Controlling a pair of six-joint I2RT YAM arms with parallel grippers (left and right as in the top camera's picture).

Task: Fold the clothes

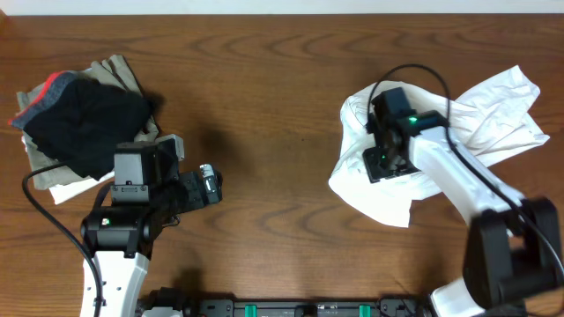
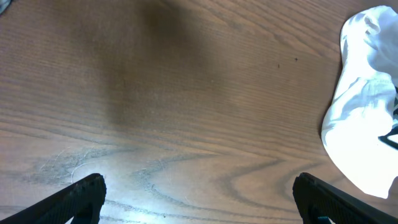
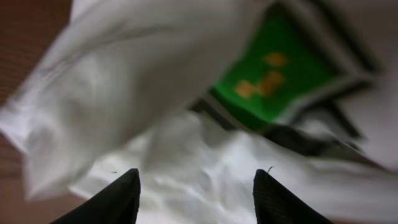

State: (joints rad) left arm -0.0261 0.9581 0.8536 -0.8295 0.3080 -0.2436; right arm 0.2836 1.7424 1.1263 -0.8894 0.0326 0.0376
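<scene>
Locate the clothes (image 1: 498,110) on the right part of the worktop (image 1: 282,79): one printed white garment, crumpled, spread unevenly, not folded. Find the right hand (image 3: 196,198) directly over its left portion, fingers (image 3: 118,202) parted, white cloth beneath and between them, no grip on it visible. Find the left hand (image 2: 202,199) well apart from the clothes, over bare wood, opened wide, holding nothing. Note a black garment (image 1: 88,123) with a red and grey band, heaped on a khaki-grey garment (image 1: 119,72) at the far left.
</scene>
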